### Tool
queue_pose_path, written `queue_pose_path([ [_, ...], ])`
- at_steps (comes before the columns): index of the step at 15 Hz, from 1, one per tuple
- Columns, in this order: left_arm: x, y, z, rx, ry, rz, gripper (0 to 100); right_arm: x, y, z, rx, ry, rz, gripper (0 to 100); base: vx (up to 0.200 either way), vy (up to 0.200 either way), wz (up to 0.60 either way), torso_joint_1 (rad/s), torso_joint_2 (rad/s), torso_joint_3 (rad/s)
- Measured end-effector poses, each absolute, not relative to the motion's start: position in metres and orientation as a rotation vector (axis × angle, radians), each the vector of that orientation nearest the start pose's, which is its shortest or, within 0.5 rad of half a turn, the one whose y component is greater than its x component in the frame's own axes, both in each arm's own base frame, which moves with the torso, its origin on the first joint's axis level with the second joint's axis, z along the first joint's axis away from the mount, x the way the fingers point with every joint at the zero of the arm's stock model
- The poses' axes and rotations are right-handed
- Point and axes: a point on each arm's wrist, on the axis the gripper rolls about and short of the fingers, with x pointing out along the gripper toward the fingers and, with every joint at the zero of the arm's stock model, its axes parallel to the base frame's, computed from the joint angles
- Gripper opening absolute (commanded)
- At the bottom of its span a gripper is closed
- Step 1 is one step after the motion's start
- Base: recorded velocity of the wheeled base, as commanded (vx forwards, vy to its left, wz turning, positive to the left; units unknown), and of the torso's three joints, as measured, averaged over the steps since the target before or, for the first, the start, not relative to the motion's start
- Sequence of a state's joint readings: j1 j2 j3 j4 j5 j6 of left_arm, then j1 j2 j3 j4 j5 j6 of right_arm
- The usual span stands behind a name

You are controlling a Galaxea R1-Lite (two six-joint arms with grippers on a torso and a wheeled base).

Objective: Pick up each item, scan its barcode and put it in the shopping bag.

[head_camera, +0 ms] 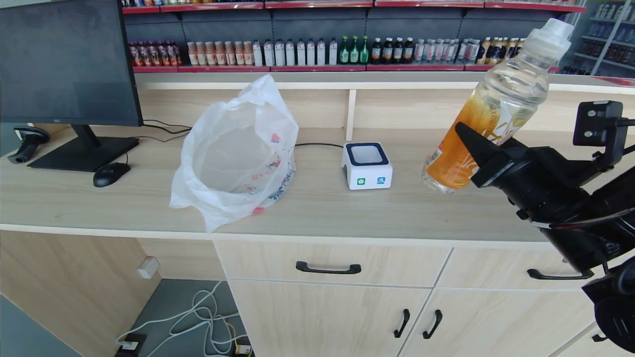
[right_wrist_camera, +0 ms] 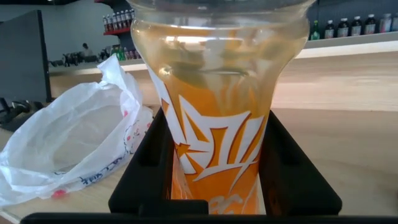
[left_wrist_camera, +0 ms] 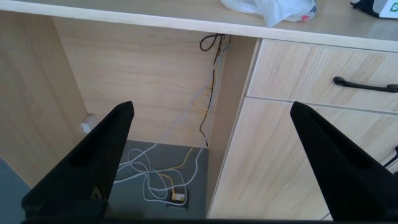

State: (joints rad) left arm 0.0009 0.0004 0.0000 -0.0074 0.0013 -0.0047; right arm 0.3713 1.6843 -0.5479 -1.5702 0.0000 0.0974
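**Three viewpoints, one shared bag**

The head camera looks forward and down over the bench (head_camera: 347, 213), with the shelves (head_camera: 317, 54) behind. The left wrist camera sits above the bench edge and faces the cabinet front (left_wrist_camera: 311, 124) between its pincer's (left_wrist_camera: 211, 109) parted jaws. The right wrist camera presses close to the bottle (right_wrist_camera: 217, 93). All three catch the shopping bag (head_camera: 233, 148).

I can spell out no word or number here except "Scream" on the bottle. The bottle (head_camera: 496, 99) wears an orange label (right_wrist_camera: 214, 155) with large white angular lettering, and near its base sits what looks like a small white barcode patch (head_camera: 433, 157). The shopping bag (head_camera: 238, 148), on the left half of the counter (head_camera: 317, 213), has red and blue print (head_camera: 270, 174) on its crumpled side, too creased to read. The scanner (head_camera: 367, 166) at the counter's middle shows two small square signs on its front, a green sign (head_camera: 361, 181) and a blue sign (head_camera: 381, 180). The labels on the shelf bottles (head_camera: 297, 52) are too small to read.
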Motion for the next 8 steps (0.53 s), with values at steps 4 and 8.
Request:
queue_pose_path([
  [4,-0.023,0.000,0.076,-0.005,-0.007,0.001,100,0.254,0.098,0.219,0.166,-0.433,0.379,0,0.000,0.000,0.00,0.000,0.00,0.000],
  [8,-0.023,0.000,0.076,-0.005,-0.007,0.002,100,0.261,0.102,0.226,0.126,-0.469,0.493,0,0.000,0.000,0.00,0.000,0.00,0.000],
])
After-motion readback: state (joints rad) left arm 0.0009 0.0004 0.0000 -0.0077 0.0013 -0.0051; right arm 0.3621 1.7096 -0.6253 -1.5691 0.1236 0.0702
